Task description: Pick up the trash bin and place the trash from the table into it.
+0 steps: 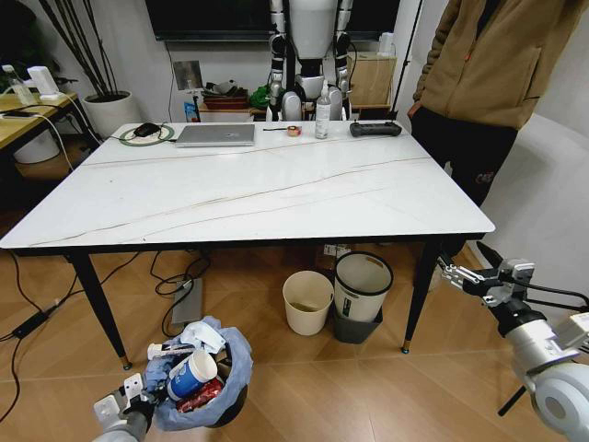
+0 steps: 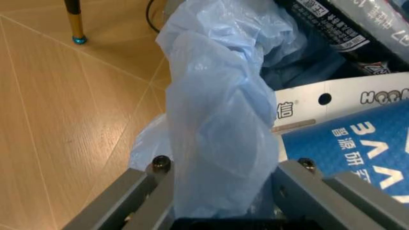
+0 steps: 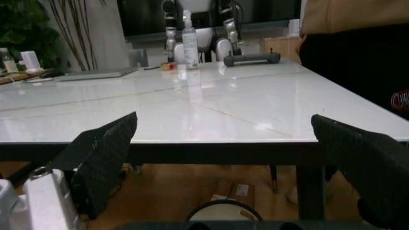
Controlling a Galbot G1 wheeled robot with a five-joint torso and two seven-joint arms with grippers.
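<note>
The trash bin (image 1: pixel 228 382), dark with a light-blue bag over its rim, sits low on the wooden floor in front of the table's left end. Inside it lie trash pieces: a blue-and-white paper cup (image 1: pixel 190 374), a crushed red can (image 1: pixel 203 396) and white papers (image 1: pixel 189 343). My left gripper (image 1: pixel 124 403) is at the bin's left side, shut on the bag-covered rim; in the left wrist view the blue bag (image 2: pixel 217 129) is pinched between the fingers (image 2: pixel 143 189). The white table (image 1: pixel 276 193) holds no litter. My right gripper (image 1: pixel 460 274) hangs open by the table's front right corner, level with its edge (image 3: pixel 211 143).
A cream bin (image 1: pixel 306 301) and a white bin with black rim (image 1: pixel 361 285) stand under the table. A laptop (image 1: pixel 217 135), spray bottle (image 1: pixel 322 115) and black controller (image 1: pixel 375 129) line the far edge. A person (image 1: pixel 488 74) stands at the far right. Cables (image 1: pixel 37 318) cross the floor.
</note>
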